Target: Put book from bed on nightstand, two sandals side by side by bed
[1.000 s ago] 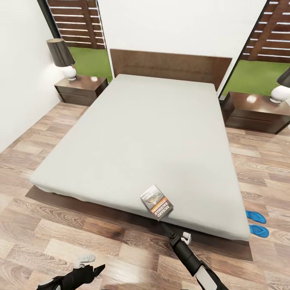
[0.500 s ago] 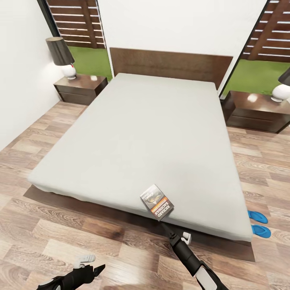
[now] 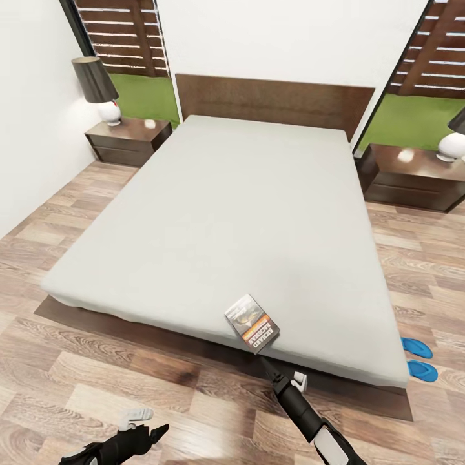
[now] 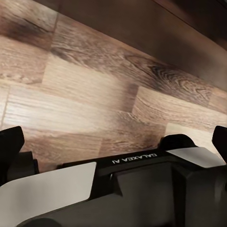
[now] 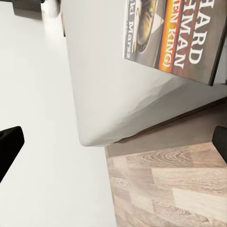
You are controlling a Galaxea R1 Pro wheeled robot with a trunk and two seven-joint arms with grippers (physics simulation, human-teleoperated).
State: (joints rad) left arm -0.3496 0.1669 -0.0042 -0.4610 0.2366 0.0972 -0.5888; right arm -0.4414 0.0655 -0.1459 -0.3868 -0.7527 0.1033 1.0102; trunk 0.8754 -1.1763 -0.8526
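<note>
The book [image 3: 252, 324] lies on the foot edge of the bed [image 3: 245, 213], slightly askew, its dark cover and orange band facing up. My right gripper [image 3: 281, 373] hovers open just below that edge, fingers spread wide; in the right wrist view the book [image 5: 175, 33] sits a short way ahead of the fingertips, apart from them. Two blue sandals [image 3: 416, 347] [image 3: 422, 371] lie on the floor by the bed's right foot corner, roughly parallel. My left gripper [image 3: 147, 423] hangs open and empty low over the floor [image 4: 94, 94]. A nightstand [image 3: 129, 139] flanks the headboard on the left, another nightstand [image 3: 413, 174] on the right.
Each nightstand carries a lamp: a black-shaded lamp [image 3: 97, 84] on the left one, a white-based lamp [image 3: 452, 145] on the right one. White walls and tall windows [image 3: 129, 32] stand behind. Wood-plank floor [image 3: 77, 213] runs along both sides of the bed.
The whole view has crept slightly toward the bed, so the camera moved. The book and the sandals keep their places in the room.
</note>
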